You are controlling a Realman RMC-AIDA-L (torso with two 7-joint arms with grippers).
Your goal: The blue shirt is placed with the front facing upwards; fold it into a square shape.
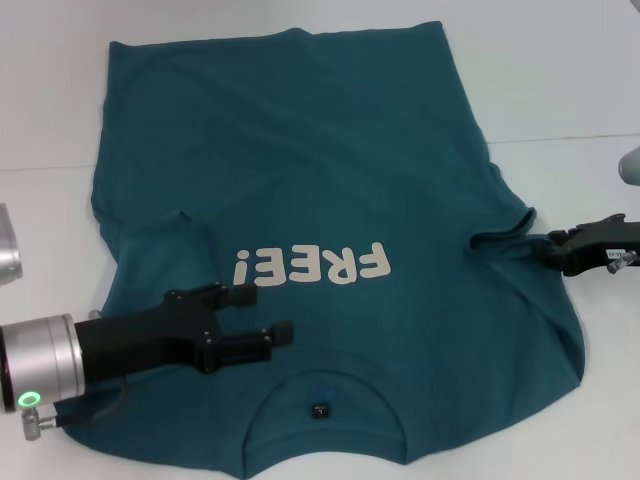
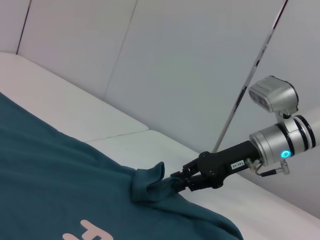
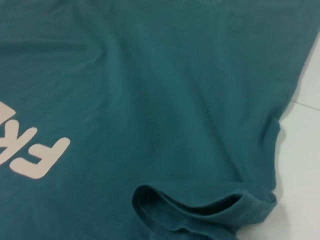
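Note:
The blue shirt (image 1: 330, 170) lies spread on the white table, front up, its collar (image 1: 320, 385) toward me and the cream "FREE!" lettering (image 1: 312, 266) across the chest. My left gripper (image 1: 268, 315) hovers open over the chest, just below the lettering and left of the collar, with nothing between its fingers. My right gripper (image 1: 552, 248) is at the shirt's right sleeve (image 1: 500, 232), closing on the sleeve's hem. In the left wrist view the right gripper (image 2: 181, 181) is closing on the bunched sleeve (image 2: 150, 184) slightly off the table. The right wrist view shows the sleeve opening (image 3: 200, 207) close up.
Bare white table (image 1: 560, 90) surrounds the shirt, with a seam line at the right. A silver part (image 1: 6, 245) sits at the left edge and a grey part (image 1: 630, 165) at the right edge. White wall panels (image 2: 190, 65) rise behind the table.

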